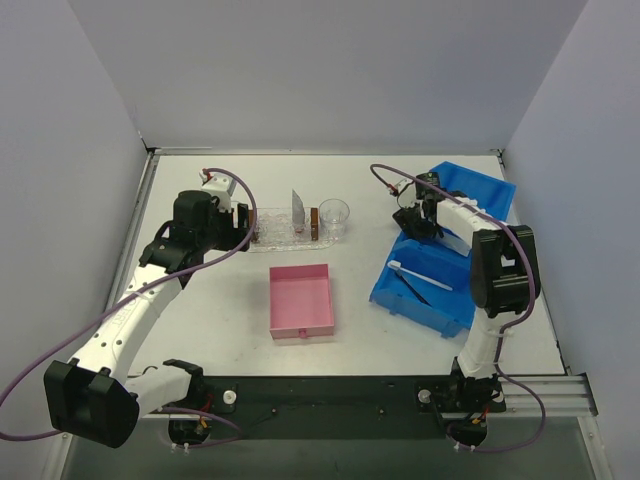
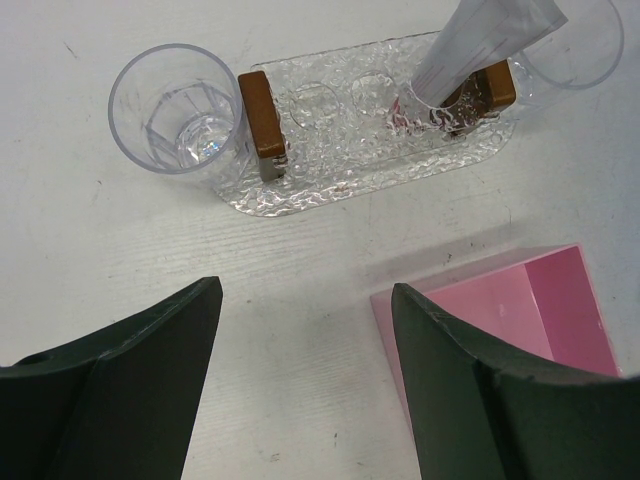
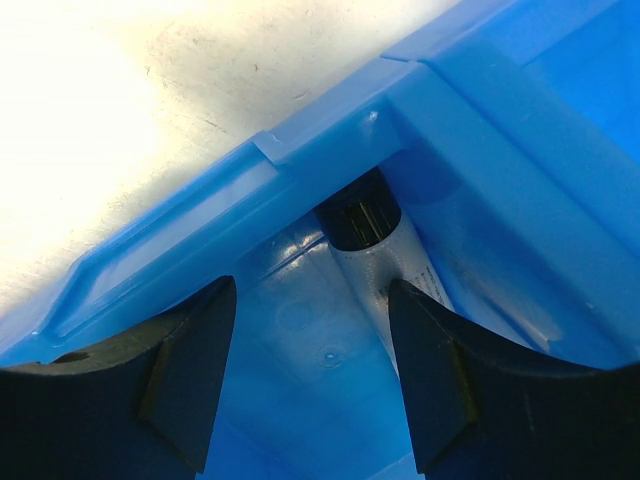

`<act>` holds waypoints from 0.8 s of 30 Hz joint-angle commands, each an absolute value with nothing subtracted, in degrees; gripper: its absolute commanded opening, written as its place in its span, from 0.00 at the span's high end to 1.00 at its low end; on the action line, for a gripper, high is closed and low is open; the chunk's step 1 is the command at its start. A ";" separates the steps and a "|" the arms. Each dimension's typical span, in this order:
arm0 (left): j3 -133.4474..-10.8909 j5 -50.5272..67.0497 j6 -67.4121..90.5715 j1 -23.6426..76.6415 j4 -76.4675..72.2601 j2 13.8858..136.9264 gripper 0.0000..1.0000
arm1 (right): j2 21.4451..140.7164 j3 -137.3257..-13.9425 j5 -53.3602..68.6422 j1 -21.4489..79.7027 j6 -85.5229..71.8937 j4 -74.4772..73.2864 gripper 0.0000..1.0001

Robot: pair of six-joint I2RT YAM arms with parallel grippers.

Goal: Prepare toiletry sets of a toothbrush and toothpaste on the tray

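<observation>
Tube to fetch: a small flat silver-grey toothpaste tube (image 3: 385, 262) with a dark cap lies in a corner of the big blue plastic bin (image 3: 200, 220).
Right gripper: the right gripper (image 3: 310, 292) hangs over that corner, fingers apart and clamped on nothing.
Bearing: the tube lies just ahead, within the gap but nearer the right-hand finger.
Long axis: the cap points at the bin wall; the body slants back under that finger, oblique to the closing line.
Nearer arm: the right, I judge; a slight sideways shift should centre the tube.
Left gripper: the left gripper (image 2: 305, 290) has its fingers apart and empty, near the tray.
Tray: the long oval tray of clear bumpy plastic (image 2: 340, 160) holds a twin tube (image 2: 480, 40), narrow end down, beside a brown block (image 2: 492, 88).
</observation>
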State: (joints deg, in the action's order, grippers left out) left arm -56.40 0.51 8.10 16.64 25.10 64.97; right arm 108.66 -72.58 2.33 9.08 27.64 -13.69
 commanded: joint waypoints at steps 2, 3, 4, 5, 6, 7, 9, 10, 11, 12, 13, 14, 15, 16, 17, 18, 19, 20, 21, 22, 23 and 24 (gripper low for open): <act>-59.59 1.32 7.73 16.17 23.64 64.95 0.21 | 110.39 -73.92 4.48 9.40 27.60 -15.38 0.43; -59.42 1.32 7.65 16.17 23.56 64.95 0.21 | 110.22 -73.65 4.48 9.49 27.51 -15.73 0.44; -59.33 1.32 7.82 16.17 23.55 64.78 0.21 | 110.04 -73.39 4.31 9.67 27.51 -15.82 0.46; -59.15 1.41 7.82 16.17 23.64 64.69 0.21 | 109.08 -72.43 2.91 9.75 27.60 -15.39 0.46; -58.89 1.41 7.82 16.17 23.56 64.51 0.21 | 108.46 -71.73 2.20 10.19 27.77 -14.86 0.47; -58.63 1.58 7.82 16.17 23.55 64.25 0.21 | 107.85 -71.20 1.59 10.28 28.21 -14.16 0.48; -58.27 1.84 7.82 16.17 23.29 64.07 0.21 | 106.61 -70.14 0.18 10.55 29.88 -12.57 0.48; -58.10 2.11 7.82 16.17 23.20 64.16 0.21 | 106.26 -70.22 -1.83 10.72 30.49 -12.22 0.48; -58.10 2.37 7.74 16.17 23.12 64.25 0.21 | 106.35 -70.57 -2.28 10.64 31.37 -12.30 0.48; -58.10 2.55 7.73 16.17 23.12 64.34 0.21 | 106.26 -71.27 -2.81 10.46 31.81 -12.30 0.48; -58.10 2.72 7.73 16.17 23.20 64.42 0.21 | 106.43 -71.63 -2.99 10.55 32.16 -12.30 0.48; -58.18 2.99 7.73 16.17 23.12 64.42 0.21 | 106.87 -71.89 -3.25 10.55 33.30 -12.22 0.48; -58.18 3.08 7.73 16.17 23.03 64.51 0.21 | 107.14 -72.42 -4.21 10.63 33.83 -12.22 0.48; -58.18 2.99 7.65 16.17 23.03 64.42 0.21 | 107.66 -72.60 -4.65 10.72 34.53 -12.04 0.48; -58.10 2.99 7.65 16.17 22.94 64.34 0.21 | 107.84 -72.68 -5.09 10.64 34.80 -11.61 0.48; -58.10 2.99 7.56 16.17 23.03 64.25 0.21 | 108.02 -72.86 -5.10 10.63 35.24 -11.34 0.48; -58.01 2.99 7.47 16.17 23.03 64.16 0.21 | 108.19 -73.12 -5.45 10.72 35.42 -11.16 0.48; -57.92 2.90 7.38 16.17 23.20 63.99 0.21 | 108.54 -73.21 -5.54 10.64 35.51 -11.16 0.48; -57.83 2.73 7.30 16.17 23.29 63.81 0.21 | 108.89 -73.47 -5.45 10.63 35.59 -11.16 0.47; -57.83 2.72 7.21 16.17 23.47 63.63 0.21 | 109.51 -73.74 -5.36 10.63 35.68 -11.16 0.47; -57.57 2.64 7.29 16.17 23.47 63.63 0.21 | 109.86 -73.91 -5.36 10.63 35.68 -11.16 0.47; -57.48 2.46 7.29 16.17 23.47 63.46 0.21 | 110.30 -74.09 -5.36 10.46 35.51 -11.25 0.47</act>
State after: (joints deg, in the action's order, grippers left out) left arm -56.40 2.04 8.05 16.45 25.10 64.95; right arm 108.73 -71.70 -3.86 10.28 34.28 -11.00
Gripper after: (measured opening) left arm 0.792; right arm 0.527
